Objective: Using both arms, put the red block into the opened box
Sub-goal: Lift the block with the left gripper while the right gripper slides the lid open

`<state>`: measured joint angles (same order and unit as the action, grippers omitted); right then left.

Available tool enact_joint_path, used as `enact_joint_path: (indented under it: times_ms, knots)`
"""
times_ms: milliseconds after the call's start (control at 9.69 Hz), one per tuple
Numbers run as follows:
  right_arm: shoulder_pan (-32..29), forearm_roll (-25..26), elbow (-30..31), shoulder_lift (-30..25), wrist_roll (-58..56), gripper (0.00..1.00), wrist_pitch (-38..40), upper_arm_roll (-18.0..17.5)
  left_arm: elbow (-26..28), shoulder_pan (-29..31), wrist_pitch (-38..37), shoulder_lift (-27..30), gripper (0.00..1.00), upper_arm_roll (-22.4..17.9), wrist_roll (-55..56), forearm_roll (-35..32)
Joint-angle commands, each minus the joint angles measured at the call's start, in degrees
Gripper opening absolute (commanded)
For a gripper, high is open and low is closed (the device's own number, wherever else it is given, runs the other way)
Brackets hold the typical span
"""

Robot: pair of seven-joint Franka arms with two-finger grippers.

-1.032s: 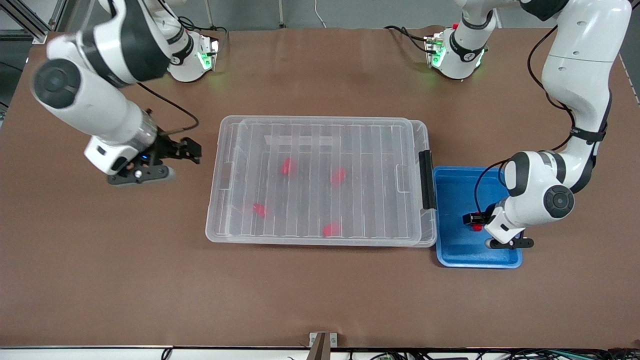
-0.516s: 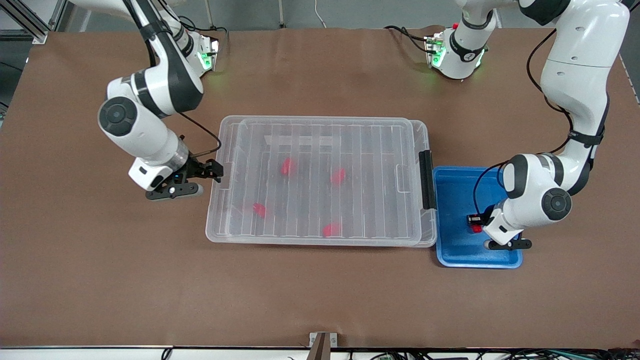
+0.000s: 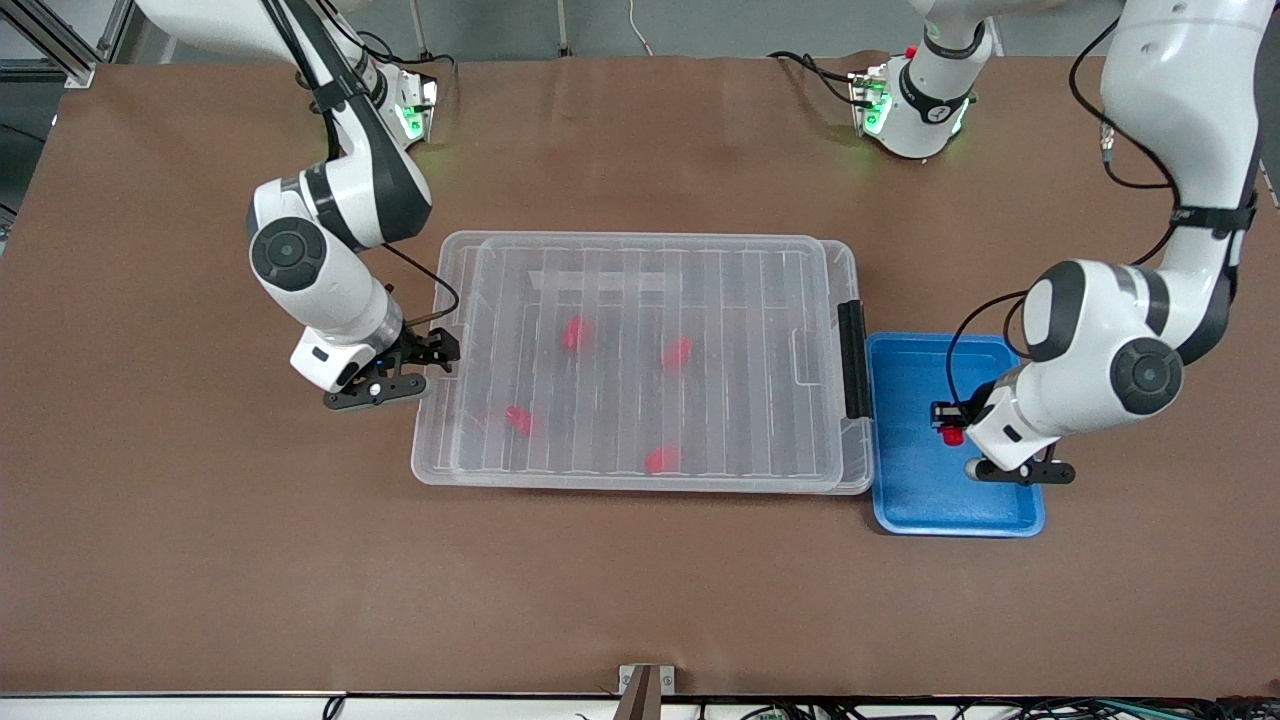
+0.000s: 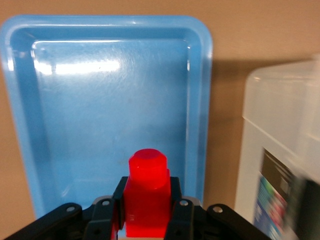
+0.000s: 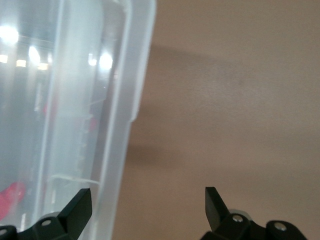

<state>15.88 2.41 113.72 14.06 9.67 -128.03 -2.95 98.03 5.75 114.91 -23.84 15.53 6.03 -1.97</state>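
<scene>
Holding the red block (image 4: 146, 200) tight between its jaws, the left gripper (image 3: 945, 425) hangs over the blue tray (image 3: 905, 490), with the block's round stub poking out past the jaw tips. The box (image 3: 640, 255) sits just beside the tray, lid on, four more red blocks (image 3: 575, 333) inside. A label (image 4: 272, 197) shows on the box end by the left jaws, too blurry to read. The right gripper (image 3: 440, 350) has its jaws wide, one on each side of the box's rim at the other end, over the tabletop (image 3: 640, 590).
</scene>
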Motion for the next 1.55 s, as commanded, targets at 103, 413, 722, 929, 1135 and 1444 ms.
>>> enact_joint_path:
  times_ms: [103,413,722,929,1135,1444]
  knots:
    - [-3.91,2.86,0.36,-0.18,-2.09,1.00,0.67,-0.48,-4.84,-0.21,-9.41,2.92,0.00,3.52,4.49,-0.40]
    - [-6.91,3.03,0.10,-0.18,-4.30,1.00,4.27,-0.04,-7.86,-0.65,-11.81,2.83,0.00,8.62,13.19,-0.93]
    - [-11.21,4.18,-0.35,-0.44,-7.20,1.00,8.32,0.05,-7.95,-4.59,-10.59,2.31,0.00,11.27,21.90,-0.84]
    - [-13.93,7.14,-2.79,-0.35,-9.64,1.00,12.43,-0.04,-7.86,-9.07,-7.09,1.96,0.00,11.27,29.61,-1.02]
    - [-15.70,7.25,-4.99,-0.26,-12.82,1.00,14.99,0.05,-7.08,-11.98,-3.66,0.03,0.00,11.36,33.41,-0.93]
    - [-15.79,7.25,-6.76,-0.26,-12.92,1.00,16.67,0.05,-1.10,-13.31,3.82,-2.96,0.00,11.27,32.65,-1.19]
